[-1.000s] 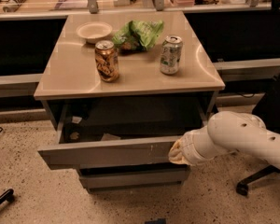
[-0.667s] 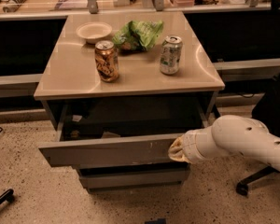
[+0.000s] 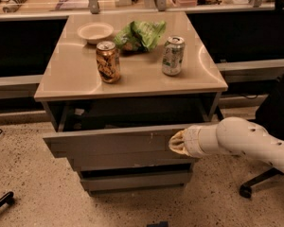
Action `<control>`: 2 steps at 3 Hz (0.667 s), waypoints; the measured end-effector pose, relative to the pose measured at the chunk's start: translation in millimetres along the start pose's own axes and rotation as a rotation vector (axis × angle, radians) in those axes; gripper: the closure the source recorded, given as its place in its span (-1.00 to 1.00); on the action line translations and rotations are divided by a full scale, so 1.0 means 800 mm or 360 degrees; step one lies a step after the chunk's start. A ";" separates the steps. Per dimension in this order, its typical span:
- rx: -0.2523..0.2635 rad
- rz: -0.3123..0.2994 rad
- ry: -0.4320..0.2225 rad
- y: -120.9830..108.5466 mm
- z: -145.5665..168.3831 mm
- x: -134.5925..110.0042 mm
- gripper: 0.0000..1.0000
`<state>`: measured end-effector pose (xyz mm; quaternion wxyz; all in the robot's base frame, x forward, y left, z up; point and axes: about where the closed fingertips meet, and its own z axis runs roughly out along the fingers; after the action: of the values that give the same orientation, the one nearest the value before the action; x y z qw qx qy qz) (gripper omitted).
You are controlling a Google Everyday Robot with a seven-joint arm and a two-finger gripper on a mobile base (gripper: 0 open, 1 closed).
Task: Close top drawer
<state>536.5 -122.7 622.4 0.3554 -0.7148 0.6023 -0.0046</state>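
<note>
The top drawer (image 3: pixel 109 142) is a wide grey drawer pulled partly out from under the tan cabinet top (image 3: pixel 75 79). Small white scuff marks sit right of centre on its flat front. Its dark interior (image 3: pixel 132 115) shows above the front panel. My gripper (image 3: pixel 176 143) comes in from the right on a white arm (image 3: pixel 241 138). Its tip rests against the right part of the drawer front.
On the cabinet top stand a brown can (image 3: pixel 108 62), a silver-green can (image 3: pixel 173 56), a white bowl (image 3: pixel 95 32) and a green chip bag (image 3: pixel 141 34). Two plainer drawer fronts (image 3: pixel 132 178) sit below. An office chair base (image 3: pixel 255 183) stands at the right, on speckled floor.
The drawer front has moved a little back toward the cabinet, with my gripper following it inward along the right side of the panel.
</note>
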 end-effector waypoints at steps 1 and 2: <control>0.0097 0.0032 -0.0039 -0.028 0.014 0.009 1.00; 0.0221 0.0044 -0.0085 -0.084 0.032 0.007 1.00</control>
<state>606.7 -113.5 635.4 0.4200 -0.6800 0.6007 -0.0225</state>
